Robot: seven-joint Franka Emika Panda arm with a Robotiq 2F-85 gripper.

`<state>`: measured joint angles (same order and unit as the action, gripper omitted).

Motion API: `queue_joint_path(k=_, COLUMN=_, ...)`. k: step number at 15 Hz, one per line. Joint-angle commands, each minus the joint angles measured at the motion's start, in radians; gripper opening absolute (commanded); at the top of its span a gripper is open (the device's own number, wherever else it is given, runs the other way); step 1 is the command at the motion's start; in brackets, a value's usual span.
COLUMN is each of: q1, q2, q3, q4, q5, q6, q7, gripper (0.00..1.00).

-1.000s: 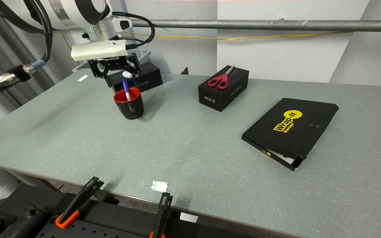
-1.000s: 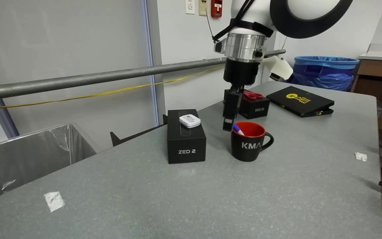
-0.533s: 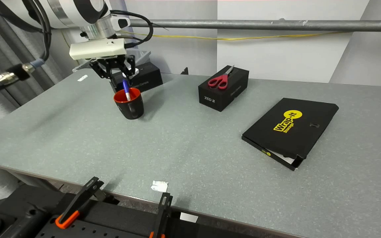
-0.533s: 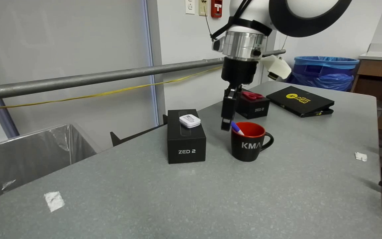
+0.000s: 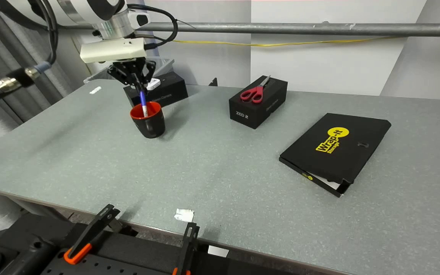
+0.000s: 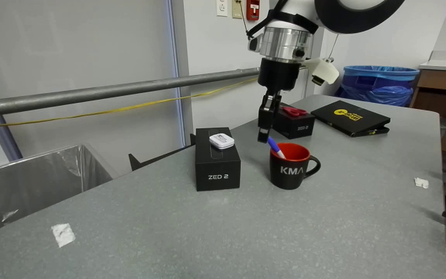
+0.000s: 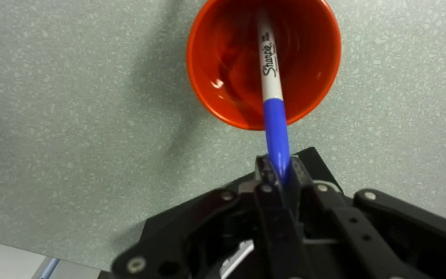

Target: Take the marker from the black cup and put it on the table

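The black cup (image 5: 152, 128) stands upright on the grey table (image 5: 212, 168), its handle and KMA lettering showing in an exterior view (image 6: 289, 174). Inside its red interior leans the marker (image 7: 271, 77), with the white end down in the cup and the blue end sticking out past the rim. My gripper (image 7: 280, 166) is shut on the tip of that blue end, one finger on each side in the wrist view. In an exterior view the gripper (image 5: 140, 88) hangs just above the cup. The marker's lower end still lies within the cup.
Close behind the cup is a black box (image 6: 218, 170) bearing a white tin (image 6: 222, 141). Farther off are a black box (image 5: 257, 109) with red scissors (image 5: 256, 94) and a flat black Wrap-It box (image 5: 334, 147). A grey bin (image 6: 41, 182) stands beyond the table edge.
The jaws have come together from wide apart onto the marker's blue end. My arm has risen slightly; the marker sits a little higher and has shifted, and the cup has moved very slightly.
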<state>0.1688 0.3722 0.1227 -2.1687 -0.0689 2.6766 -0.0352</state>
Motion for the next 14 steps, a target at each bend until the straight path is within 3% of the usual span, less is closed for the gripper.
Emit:
queue_joint_path(k=1, q1=-0.015, q2=-0.042, q3=0.005, q4=-0.02, q5=0.014, q6=0.027, q7=0.002, gripper=0.02)
queue_joint_path(k=5, q1=-0.034, q2=-0.158, q3=0.006, q4=-0.052, q5=0.035, q6=-0.02, q7=-0.007, gripper=0.02)
queue_joint_path(k=8, q1=-0.104, q2=-0.264, q3=0.052, q4=-0.055, q5=0.213, q6=-0.1, q7=-0.123, gripper=0.02)
queue_joint_path(k=10, q1=-0.123, q2=-0.304, q3=0.021, q4=-0.028, q5=0.286, q6=-0.204, q7=-0.16, gripper=0.02)
queue_joint_path(k=14, q1=-0.158, q2=-0.237, q3=-0.084, q4=0.036, q5=0.169, q6=-0.347, q7=-0.055, gripper=0.02)
